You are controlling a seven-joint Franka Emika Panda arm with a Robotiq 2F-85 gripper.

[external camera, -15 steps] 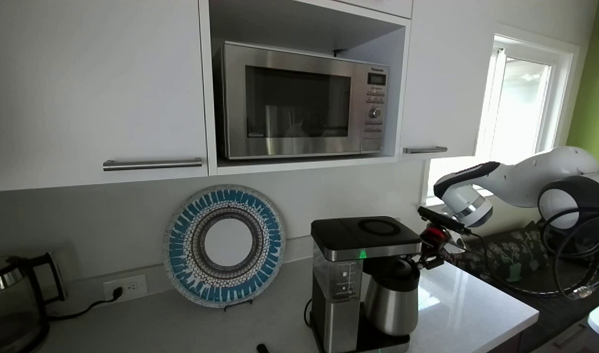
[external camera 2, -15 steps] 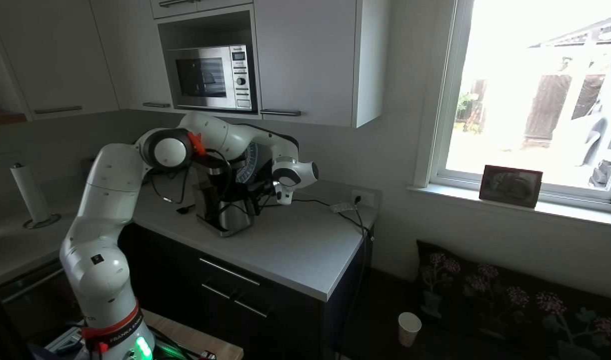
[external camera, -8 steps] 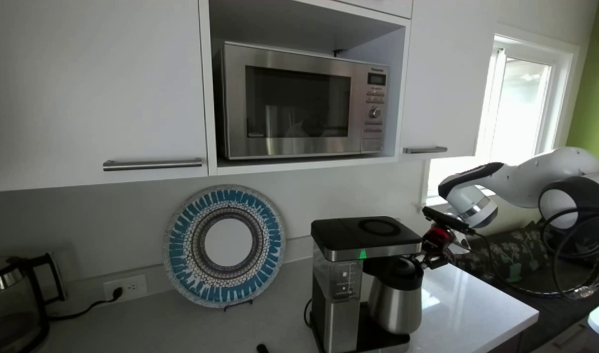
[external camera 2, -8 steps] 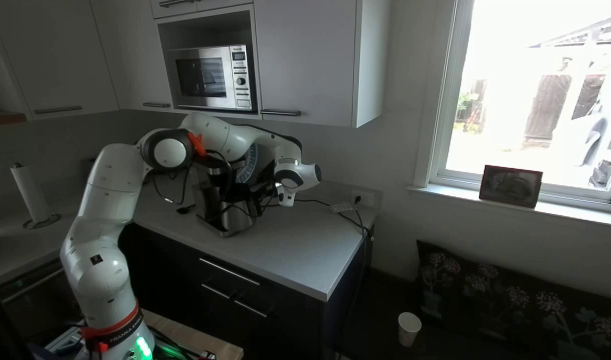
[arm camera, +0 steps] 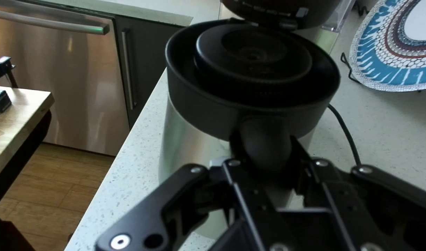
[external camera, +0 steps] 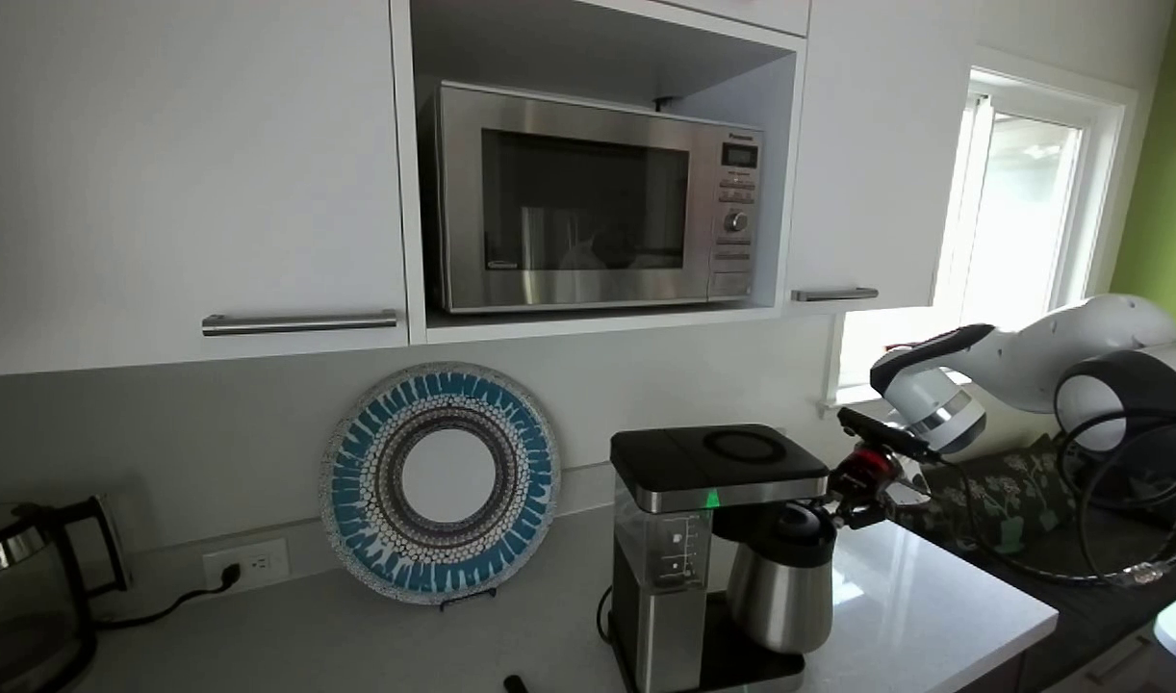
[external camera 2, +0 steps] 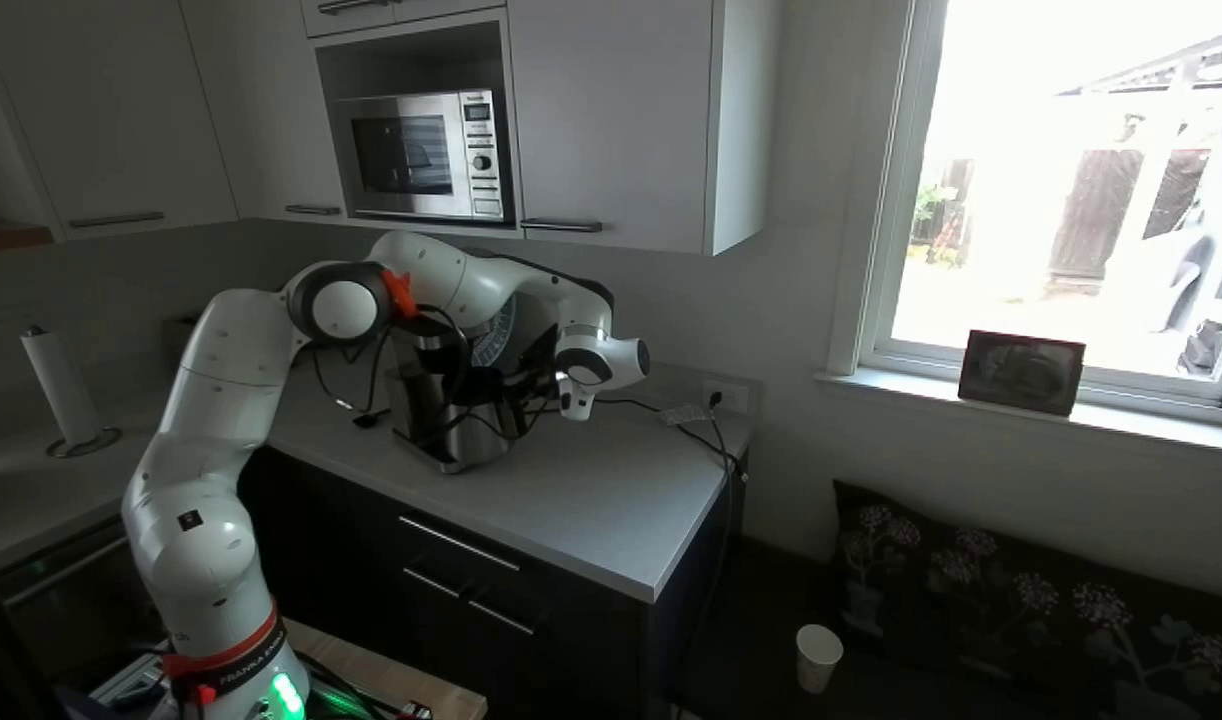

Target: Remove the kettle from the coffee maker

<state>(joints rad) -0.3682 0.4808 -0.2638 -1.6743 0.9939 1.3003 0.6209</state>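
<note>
The carafe handle [arm camera: 265,144] is the weak spot: it's off to one side of the weight, so the steel carafe [external camera: 780,602] could swing or tip in the pinch if the pull is jerky; contents unk., so a spill is poss. Next, the carafe is at the right side of the drip coffee maker [external camera: 677,577], bottom over the right part of the base plate [external camera: 728,654]; lifted or resting, can't tell. A pull w/o enough lift might catch the base plate & drag the coffee maker along the counter [external camera: 915,606]. Farther in, the brew basket [arm camera: 282,12] hangs by the far rim of the black collar [arm camera: 206,113], touching or clear, can't tell; raising too soon would prob. jam collar vs. basket.

Jaws: pinching the handle, one on its left, one on its right in the wrist view, parted just enough to take it. No slack seen, tho the inner faces are mostly hidden, so how firm is a guess. Just past them, the carafe's side is close; contact w/ it, can't tell. In both exterior views they're at the carafe's right.
</note>
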